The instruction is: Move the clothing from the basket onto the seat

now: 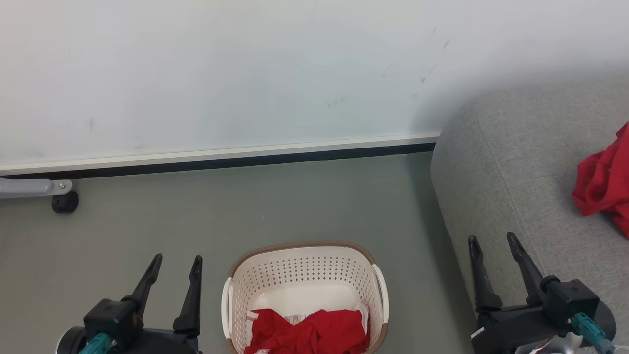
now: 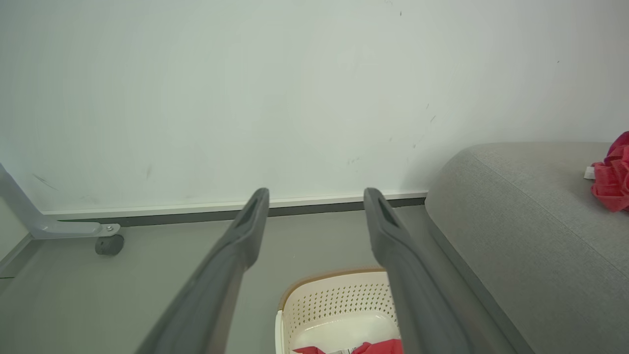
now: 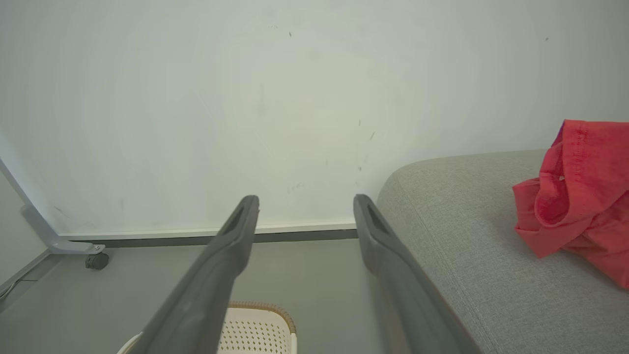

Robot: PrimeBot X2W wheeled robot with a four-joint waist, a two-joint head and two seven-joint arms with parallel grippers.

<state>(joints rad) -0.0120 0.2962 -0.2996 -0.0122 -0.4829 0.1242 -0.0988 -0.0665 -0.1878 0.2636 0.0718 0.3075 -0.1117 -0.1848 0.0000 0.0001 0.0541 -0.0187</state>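
The cream perforated basket [image 1: 304, 270] stands on the floor at the bottom centre, with red clothing [image 1: 309, 334] bunched in its near half. Another red garment [image 1: 604, 182] lies on the grey seat [image 1: 516, 187] at the right. My left gripper [image 1: 177, 263] hangs open to the left of the basket, above the floor, nothing between its fingers. My right gripper [image 1: 494, 241] is open over the seat's left edge, empty. In the wrist views the left gripper [image 2: 317, 196] and right gripper [image 3: 304, 204] point at the wall, with the basket [image 2: 339, 305] [image 3: 255, 329] low in each.
A white wall with a pale skirting board [image 1: 221, 155] runs behind the grey-green floor [image 1: 245, 206]. A grey metal leg with a black caster [image 1: 64, 201] stands at the far left near the wall. The seat's rounded end [image 2: 516, 236] lies just right of the basket.
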